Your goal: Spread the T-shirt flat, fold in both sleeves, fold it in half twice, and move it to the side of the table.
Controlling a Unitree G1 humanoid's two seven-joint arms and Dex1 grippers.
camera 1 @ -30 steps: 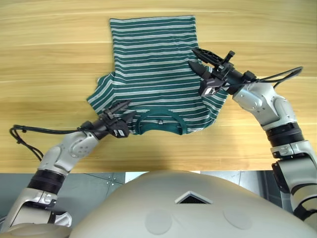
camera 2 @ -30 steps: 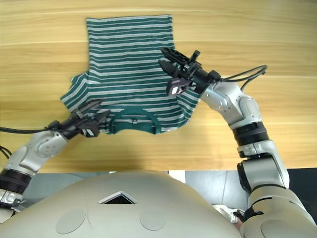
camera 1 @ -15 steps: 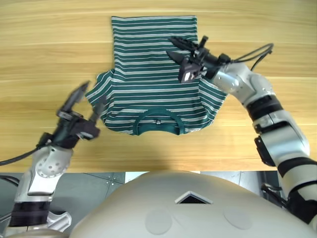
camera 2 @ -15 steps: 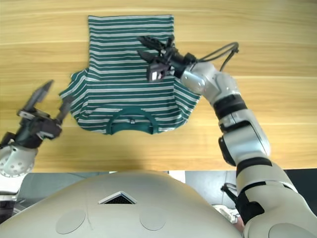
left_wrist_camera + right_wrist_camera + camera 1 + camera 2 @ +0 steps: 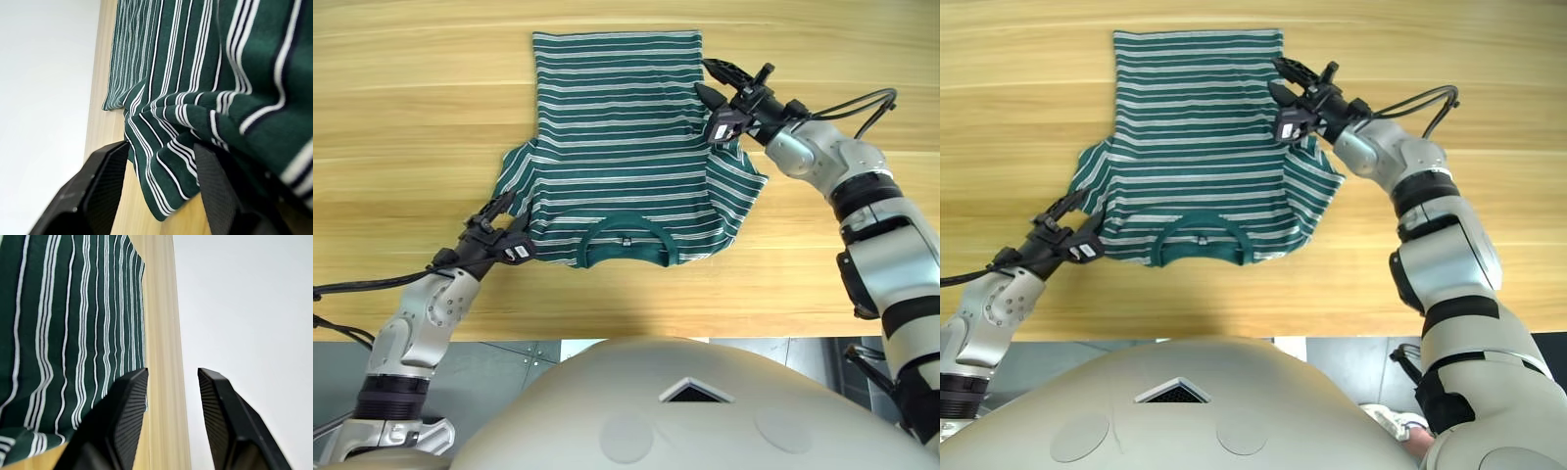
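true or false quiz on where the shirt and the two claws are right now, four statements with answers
1. The T-shirt lies with its collar at the robot's end. True.
2. The T-shirt is folded in half. False: it lies at full length, with the left sleeve and right sleeve sticking out.
3. The right claw is open at the shirt's right edge. True.
4. The left claw hovers over the far hem. False: it is at the near left corner, open, with cloth between its fingers.
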